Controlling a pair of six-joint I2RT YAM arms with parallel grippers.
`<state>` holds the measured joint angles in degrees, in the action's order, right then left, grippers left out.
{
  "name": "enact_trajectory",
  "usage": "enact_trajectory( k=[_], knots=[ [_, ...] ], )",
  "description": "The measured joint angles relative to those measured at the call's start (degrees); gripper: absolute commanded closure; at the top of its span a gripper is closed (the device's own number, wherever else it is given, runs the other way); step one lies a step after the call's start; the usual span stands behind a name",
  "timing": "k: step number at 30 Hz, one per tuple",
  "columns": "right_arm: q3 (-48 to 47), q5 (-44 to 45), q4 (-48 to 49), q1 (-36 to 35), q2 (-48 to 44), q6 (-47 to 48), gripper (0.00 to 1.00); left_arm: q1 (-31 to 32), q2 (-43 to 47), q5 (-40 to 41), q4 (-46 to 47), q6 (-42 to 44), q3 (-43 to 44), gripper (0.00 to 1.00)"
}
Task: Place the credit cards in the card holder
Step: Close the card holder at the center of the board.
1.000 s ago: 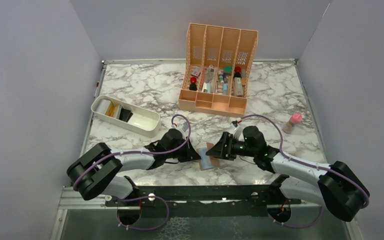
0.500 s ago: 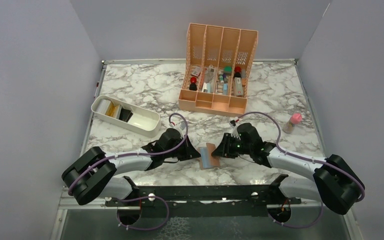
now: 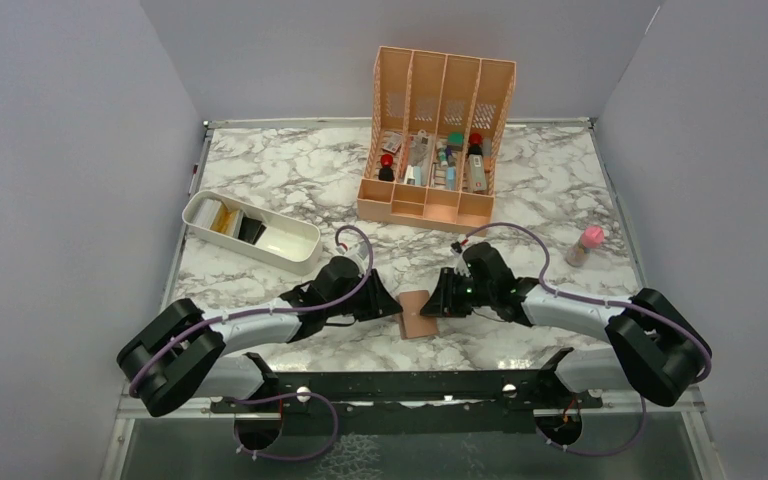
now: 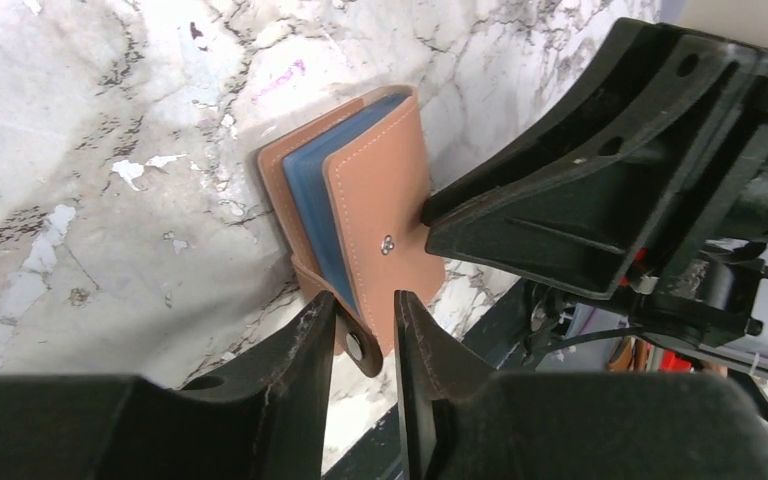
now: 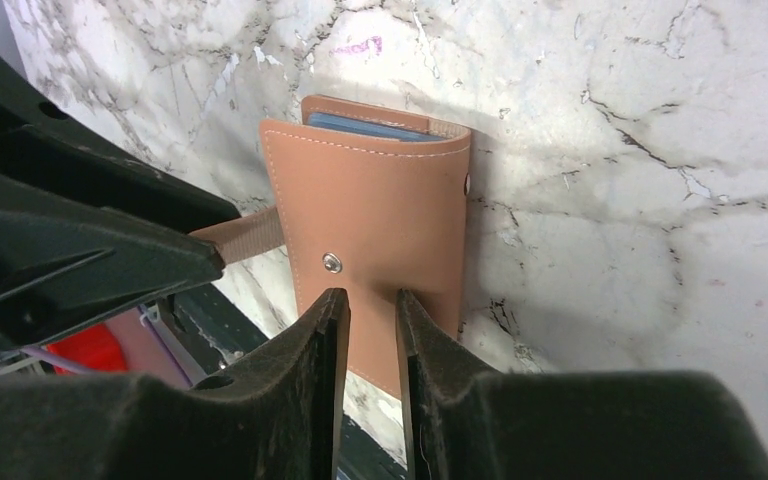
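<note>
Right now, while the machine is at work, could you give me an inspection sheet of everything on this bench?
Surface: marble-patterned table, nothing spilled seen.
Job's things: card holder lies folded over, blue inside showing at one edge, unsnapped; loose credit cards: nothing seen.
Clutter: white tray, peach organizer holding small items, pink-capped bottle.
Grippers: left gripper slightly open at the snap tab; right gripper at the cover's edge, grip unclear.
Cables: purple cables loop along both arms, no snag seen.
Surroundings: grey walls on three sides.
</note>
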<state>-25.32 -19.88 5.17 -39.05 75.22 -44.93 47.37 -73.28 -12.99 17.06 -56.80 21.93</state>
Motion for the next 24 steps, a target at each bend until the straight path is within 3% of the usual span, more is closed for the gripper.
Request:
enact_trajectory(
  k=[24],
  knots=[
    [-2.82, 3.08, -4.02, -2.97, 1.6, -1.01, 0.78, 0.0, 1.11, -1.05, 1.36, 0.0, -0.74, 0.65]
  ],
)
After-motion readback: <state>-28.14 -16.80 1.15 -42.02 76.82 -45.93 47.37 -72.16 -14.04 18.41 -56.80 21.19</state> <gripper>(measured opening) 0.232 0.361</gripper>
